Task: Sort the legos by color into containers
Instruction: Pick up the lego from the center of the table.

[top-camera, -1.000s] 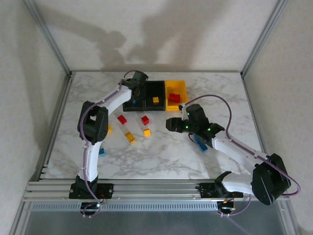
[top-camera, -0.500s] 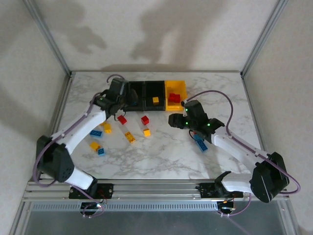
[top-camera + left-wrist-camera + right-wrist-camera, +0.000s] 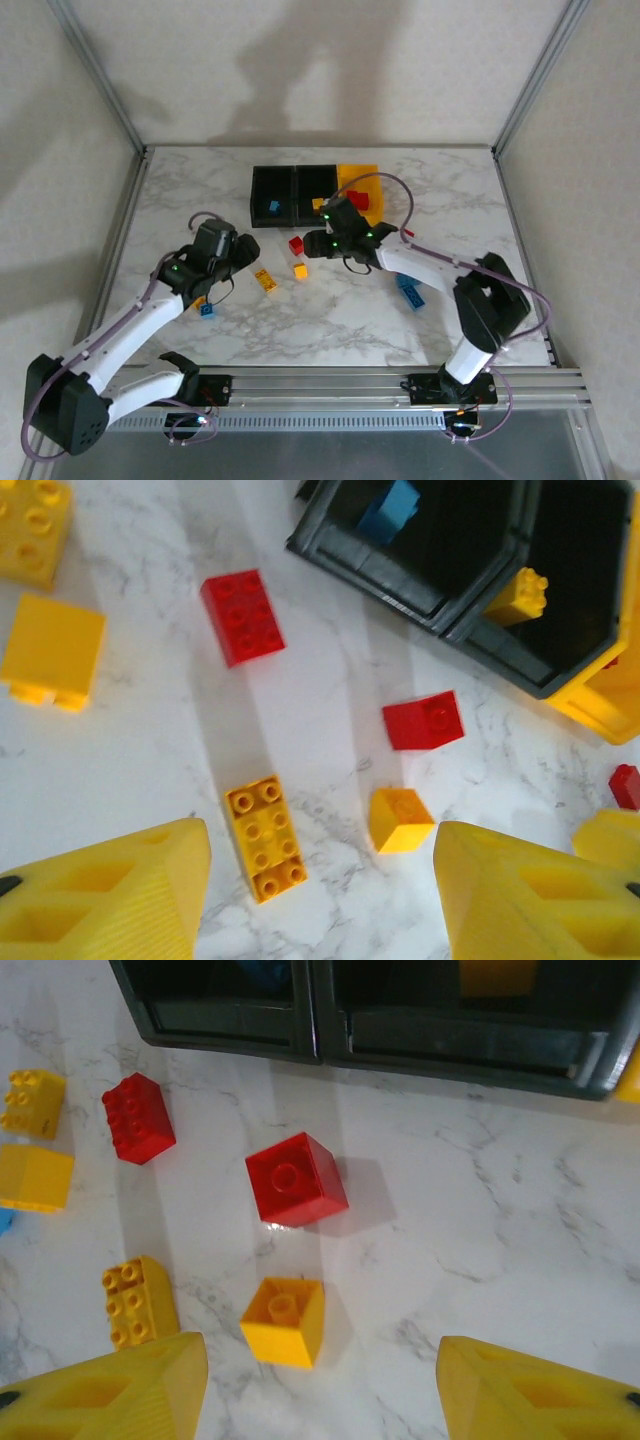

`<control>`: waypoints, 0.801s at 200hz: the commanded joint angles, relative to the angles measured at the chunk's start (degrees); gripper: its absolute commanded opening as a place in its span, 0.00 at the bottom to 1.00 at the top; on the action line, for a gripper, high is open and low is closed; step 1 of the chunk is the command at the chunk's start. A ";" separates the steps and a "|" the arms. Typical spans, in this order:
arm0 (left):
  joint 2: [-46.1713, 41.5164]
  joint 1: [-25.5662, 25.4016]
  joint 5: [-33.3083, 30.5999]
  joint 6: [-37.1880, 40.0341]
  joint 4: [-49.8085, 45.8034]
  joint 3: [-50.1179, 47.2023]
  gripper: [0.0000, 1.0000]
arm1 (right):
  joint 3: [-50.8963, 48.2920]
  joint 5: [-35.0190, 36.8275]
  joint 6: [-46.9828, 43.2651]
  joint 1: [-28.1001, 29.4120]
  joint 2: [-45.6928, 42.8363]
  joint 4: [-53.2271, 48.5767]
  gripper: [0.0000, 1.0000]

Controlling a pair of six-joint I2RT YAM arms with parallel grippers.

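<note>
Loose legos lie on the marble: a red brick (image 3: pixel 296 245), a small yellow one (image 3: pixel 300 270) and a long yellow one (image 3: pixel 265 280). The containers stand in a row at the back: a black bin (image 3: pixel 257 190) holding a blue brick (image 3: pixel 273 207), a black bin (image 3: pixel 303 178) holding a yellow brick (image 3: pixel 318 203), and a yellow bin (image 3: pixel 372 176) holding a red brick (image 3: pixel 358 200). My left gripper (image 3: pixel 240 250) hovers open above the long yellow brick (image 3: pixel 265 838). My right gripper (image 3: pixel 312 243) is open over the upturned yellow brick (image 3: pixel 283 1320), just short of the red brick (image 3: pixel 297 1178).
More bricks lie to the left: a red one (image 3: pixel 243 617), two yellow ones (image 3: pixel 52 650), and a blue one (image 3: pixel 207 310) by the left arm. Another blue brick (image 3: pixel 410 293) sits under the right forearm. A metal frame borders the table.
My left arm has pulled back from the left black bin toward the near left and its jaws have opened. My right gripper has swung left, over the red and yellow bricks.
</note>
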 commanded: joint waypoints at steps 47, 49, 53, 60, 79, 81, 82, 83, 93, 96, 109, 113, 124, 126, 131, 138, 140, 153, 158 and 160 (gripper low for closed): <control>-6.32 -0.19 0.32 -4.62 -3.45 -2.36 0.61 | 12.47 -0.32 -4.48 0.99 13.36 -2.01 0.62; -6.34 -0.19 0.41 -4.67 -3.48 -2.36 0.61 | 12.70 -0.27 -4.58 0.99 13.69 -2.06 0.62; -6.39 -0.19 0.58 -4.76 -3.54 -2.28 0.61 | 12.99 -0.25 -4.68 1.01 14.00 -2.14 0.62; -6.53 -0.19 0.77 -4.88 -3.44 -2.27 0.61 | 13.60 -0.24 -4.73 1.01 14.64 -2.40 0.62; -6.51 -0.23 0.82 -5.16 -3.80 -2.27 0.61 | 14.37 -0.47 -4.86 1.01 15.88 -2.33 0.61; -6.48 -0.22 0.80 -5.18 -3.85 -2.27 0.61 | 14.45 -0.50 -4.80 1.02 15.98 -2.33 0.61; -6.52 -0.20 0.81 -5.21 -3.87 -2.27 0.61 | 14.46 -0.48 -4.79 1.02 16.05 -2.33 0.61; -6.49 -0.20 0.81 -5.19 -3.88 -2.27 0.61 | 14.56 -0.48 -4.79 1.02 16.14 -2.33 0.61; -6.62 -0.19 0.81 -5.25 -4.24 -2.31 0.61 | 15.11 -0.47 -4.91 1.02 16.90 -2.67 0.61; -6.64 -0.19 0.82 -5.22 -4.32 -2.35 0.61 | 15.41 -0.35 -4.91 0.97 17.10 -2.78 0.61; -6.66 -0.19 0.89 -5.18 -4.51 -2.36 0.61 | 16.16 -0.23 -5.12 0.98 17.94 -3.03 0.61; -6.64 -0.19 0.91 -5.24 -4.49 -2.44 0.61 | 16.31 -0.06 -5.12 1.02 18.20 -3.10 0.61; -6.64 -0.19 0.84 -5.33 -4.42 -2.53 0.61 | 17.13 0.23 -5.46 1.01 19.03 -3.53 0.61; -6.64 -0.19 0.83 -5.33 -4.40 -2.53 0.61 | 17.32 0.23 -5.52 1.02 19.16 -3.57 0.61; -6.69 -0.19 0.82 -5.34 -4.33 -2.53 0.61 | 17.77 0.36 -5.67 1.02 19.64 -3.77 0.61; -6.64 -0.19 0.86 -5.40 -4.05 -2.62 0.61 | 18.34 0.37 -6.02 1.02 20.23 -3.89 0.61; -6.62 -0.19 0.90 -5.42 -3.98 -2.69 0.61 | 18.45 0.33 -6.04 1.02 20.47 -3.93 0.61; -6.38 -0.18 0.99 -5.41 -3.73 -2.80 0.61 | 20.01 0.62 -6.77 0.99 22.20 -4.88 0.61; -6.26 -0.19 1.00 -5.42 -3.64 -2.88 0.61 | 20.64 0.92 -6.89 1.09 22.82 -5.21 0.61; -6.17 -0.19 1.00 -5.42 -3.53 -2.88 0.61 | 20.90 1.00 -7.00 1.08 23.05 -5.40 0.60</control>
